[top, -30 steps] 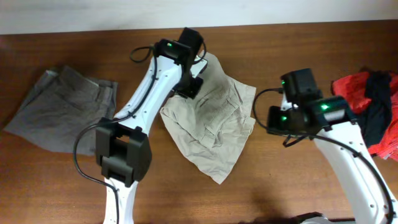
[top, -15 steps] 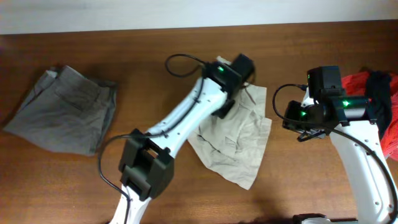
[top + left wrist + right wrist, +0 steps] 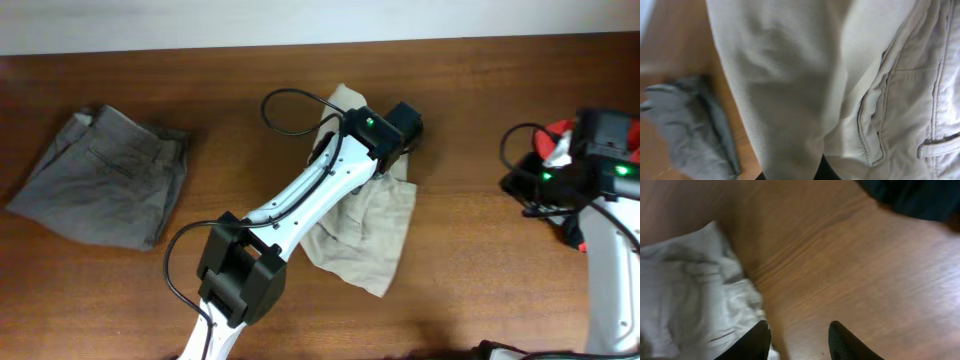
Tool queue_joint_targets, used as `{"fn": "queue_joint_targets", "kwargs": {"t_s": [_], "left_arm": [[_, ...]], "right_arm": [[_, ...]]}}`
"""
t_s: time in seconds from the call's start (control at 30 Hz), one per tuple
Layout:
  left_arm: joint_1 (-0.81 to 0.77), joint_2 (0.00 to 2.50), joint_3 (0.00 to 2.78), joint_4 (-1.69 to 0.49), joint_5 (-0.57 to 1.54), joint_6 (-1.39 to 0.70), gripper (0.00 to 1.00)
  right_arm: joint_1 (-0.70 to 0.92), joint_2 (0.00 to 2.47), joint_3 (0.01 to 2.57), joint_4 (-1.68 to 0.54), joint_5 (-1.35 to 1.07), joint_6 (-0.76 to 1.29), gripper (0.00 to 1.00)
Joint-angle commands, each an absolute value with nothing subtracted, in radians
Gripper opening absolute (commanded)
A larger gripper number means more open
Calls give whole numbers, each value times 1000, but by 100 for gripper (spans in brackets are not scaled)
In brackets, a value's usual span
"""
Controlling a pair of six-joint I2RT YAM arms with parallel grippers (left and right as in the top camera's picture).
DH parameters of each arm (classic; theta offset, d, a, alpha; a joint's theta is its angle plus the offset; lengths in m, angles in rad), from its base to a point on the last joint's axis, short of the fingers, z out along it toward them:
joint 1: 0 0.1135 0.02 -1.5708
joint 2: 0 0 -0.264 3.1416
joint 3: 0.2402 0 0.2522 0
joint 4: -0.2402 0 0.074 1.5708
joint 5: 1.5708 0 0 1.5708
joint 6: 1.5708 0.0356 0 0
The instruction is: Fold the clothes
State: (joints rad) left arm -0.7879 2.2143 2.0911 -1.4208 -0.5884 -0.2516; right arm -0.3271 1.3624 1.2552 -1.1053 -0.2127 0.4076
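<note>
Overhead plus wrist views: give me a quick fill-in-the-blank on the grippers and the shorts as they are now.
1. The left gripper is ____ on the beige shorts.
2. The right gripper is open and holds ____.
3. The grey shorts lie apart from both arms at the ____ end of the table.

Missing words: shut; nothing; left

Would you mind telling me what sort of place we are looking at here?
Probably a robotics lab bench set up for laundry folding: two white robot arms stand at a brown wooden table, with crumpled beige cotton shorts and grey shorts on it.
</note>
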Motion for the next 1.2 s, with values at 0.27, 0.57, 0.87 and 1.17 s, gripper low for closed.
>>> {"fn": "queue_joint_targets", "kwargs": {"t_s": [0.27, 0.57, 0.87, 1.17], "left_arm": [[-929, 2257, 2112, -1396, -722, -344, 1], [-997, 2447, 2110, -1406, -674, -344, 0], [-1020, 2497, 2110, -1386, -458, -294, 1], [-1040, 2497, 2137, -1460, -400, -294, 42]], "right_arm": [[-395, 1364, 1261, -1118, -258, 366, 43], [-395, 1364, 1261, -1123, -259, 344, 43], [-395, 1364, 1261, -1122, -259, 344, 43], [-395, 1364, 1261, -1122, -259, 344, 43]]}}
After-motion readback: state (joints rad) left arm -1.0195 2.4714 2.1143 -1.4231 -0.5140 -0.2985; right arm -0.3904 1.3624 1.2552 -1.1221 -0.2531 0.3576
